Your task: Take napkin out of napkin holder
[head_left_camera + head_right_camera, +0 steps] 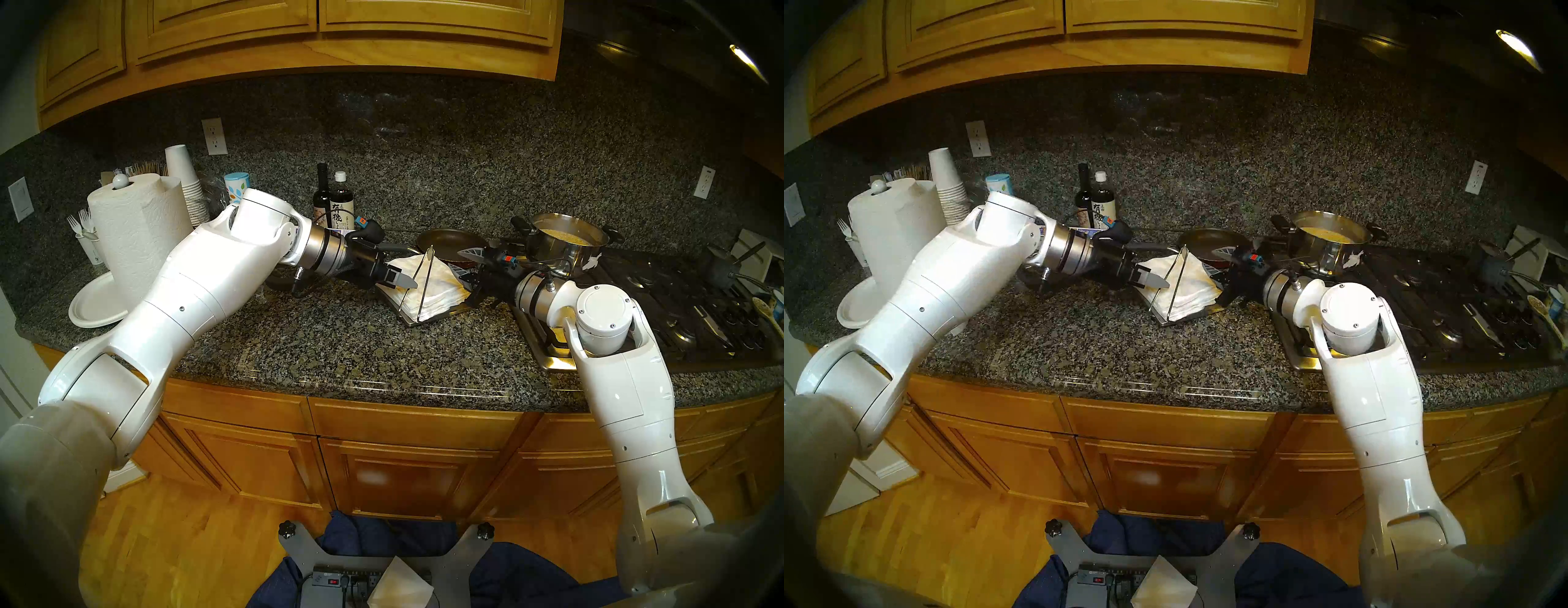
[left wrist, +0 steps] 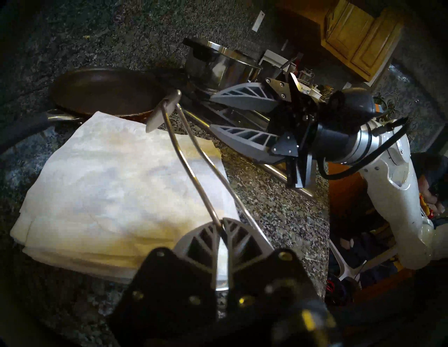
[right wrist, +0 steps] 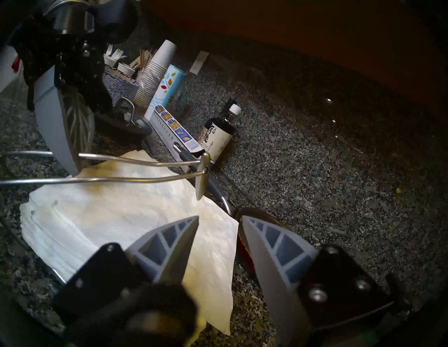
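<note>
We are pinching the napkin holder's wire arm (image 2: 194, 179) with our closed left gripper (image 2: 221, 224), lifting it off the napkin (image 3: 213, 266), whose top sheet seemingly overhangs the stack toward our spread-fingered, empty right gripper (image 3: 219, 221).

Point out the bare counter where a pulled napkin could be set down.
The widest bare granite runs along the front edge, between the napkin holder and the cabinet fronts, left arm on one side, stove on the other. Behind the holder it is crowded: frying pan, bottles, pot.
</note>
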Robot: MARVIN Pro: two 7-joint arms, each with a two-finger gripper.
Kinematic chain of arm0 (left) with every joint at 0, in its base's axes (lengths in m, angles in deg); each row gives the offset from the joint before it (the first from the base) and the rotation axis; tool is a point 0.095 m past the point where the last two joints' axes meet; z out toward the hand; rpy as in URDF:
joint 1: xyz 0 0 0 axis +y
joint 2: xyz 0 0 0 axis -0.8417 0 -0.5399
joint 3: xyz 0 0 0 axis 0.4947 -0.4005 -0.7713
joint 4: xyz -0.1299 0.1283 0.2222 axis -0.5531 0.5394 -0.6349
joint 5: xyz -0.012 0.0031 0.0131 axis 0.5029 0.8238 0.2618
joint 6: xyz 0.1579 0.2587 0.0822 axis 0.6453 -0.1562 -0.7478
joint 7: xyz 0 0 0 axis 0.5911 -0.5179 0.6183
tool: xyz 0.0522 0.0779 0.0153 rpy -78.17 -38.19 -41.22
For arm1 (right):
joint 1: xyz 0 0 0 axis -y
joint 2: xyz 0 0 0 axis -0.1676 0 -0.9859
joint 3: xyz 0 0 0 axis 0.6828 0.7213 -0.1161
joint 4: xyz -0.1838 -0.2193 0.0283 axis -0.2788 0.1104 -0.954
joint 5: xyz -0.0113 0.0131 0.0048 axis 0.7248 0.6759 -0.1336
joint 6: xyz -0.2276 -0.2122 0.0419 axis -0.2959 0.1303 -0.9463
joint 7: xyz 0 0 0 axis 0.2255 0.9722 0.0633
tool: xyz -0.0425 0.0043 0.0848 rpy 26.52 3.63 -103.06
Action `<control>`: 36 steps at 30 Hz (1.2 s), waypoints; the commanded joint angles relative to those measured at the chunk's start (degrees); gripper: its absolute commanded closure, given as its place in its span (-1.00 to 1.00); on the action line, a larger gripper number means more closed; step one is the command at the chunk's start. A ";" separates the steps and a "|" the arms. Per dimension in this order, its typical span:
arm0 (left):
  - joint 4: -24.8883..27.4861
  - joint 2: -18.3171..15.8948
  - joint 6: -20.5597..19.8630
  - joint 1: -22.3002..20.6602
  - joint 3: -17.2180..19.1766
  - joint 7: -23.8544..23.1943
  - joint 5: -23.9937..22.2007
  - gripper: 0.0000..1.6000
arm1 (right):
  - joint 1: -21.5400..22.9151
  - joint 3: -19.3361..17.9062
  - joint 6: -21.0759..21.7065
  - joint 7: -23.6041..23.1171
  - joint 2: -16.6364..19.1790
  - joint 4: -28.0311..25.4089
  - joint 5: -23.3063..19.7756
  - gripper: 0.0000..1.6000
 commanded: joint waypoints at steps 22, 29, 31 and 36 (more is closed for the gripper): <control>10.38 -8.05 3.98 6.29 5.38 -3.77 -5.33 0.68 | 7.10 2.81 0.33 0.12 -1.61 -0.58 2.34 -0.40; 11.76 -8.70 4.29 8.48 6.13 -3.56 -5.95 0.69 | 7.35 2.59 0.50 -0.27 -1.64 -0.79 2.70 -0.45; 12.53 -8.87 4.60 9.09 6.44 -2.79 -5.75 0.69 | 7.28 2.55 0.51 -0.38 -1.65 -0.89 2.74 -0.45; 14.83 -9.71 7.11 11.13 7.22 -1.91 -5.35 0.71 | 7.29 2.55 0.48 -0.63 -1.61 -1.11 2.86 -0.47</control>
